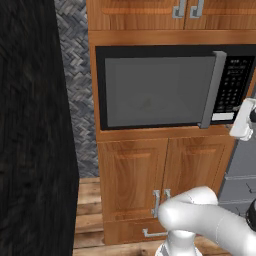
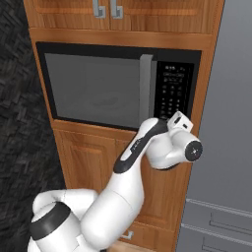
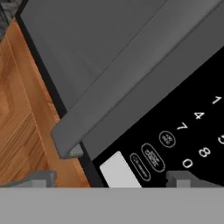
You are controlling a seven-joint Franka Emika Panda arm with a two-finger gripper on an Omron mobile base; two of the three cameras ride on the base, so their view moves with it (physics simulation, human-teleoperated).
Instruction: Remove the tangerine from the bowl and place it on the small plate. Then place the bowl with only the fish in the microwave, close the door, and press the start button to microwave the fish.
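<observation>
Kitchen — built-in microwave, wooden cabinets

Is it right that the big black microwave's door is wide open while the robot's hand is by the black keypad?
Not quite. The big black microwave has its grey-windowed door closed, as the left base view shows. The rest holds: the tool is at the black keypad.

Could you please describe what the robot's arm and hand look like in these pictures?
The arm is built of smooth, glossy white rounded segments, with a dark grey band at one joint low down and a black strip along the forearm. A round black cap near the wrist carries a small white mark. The hand ends in two small, dull grey, blocky fingertips. No cables are visible.
</observation>
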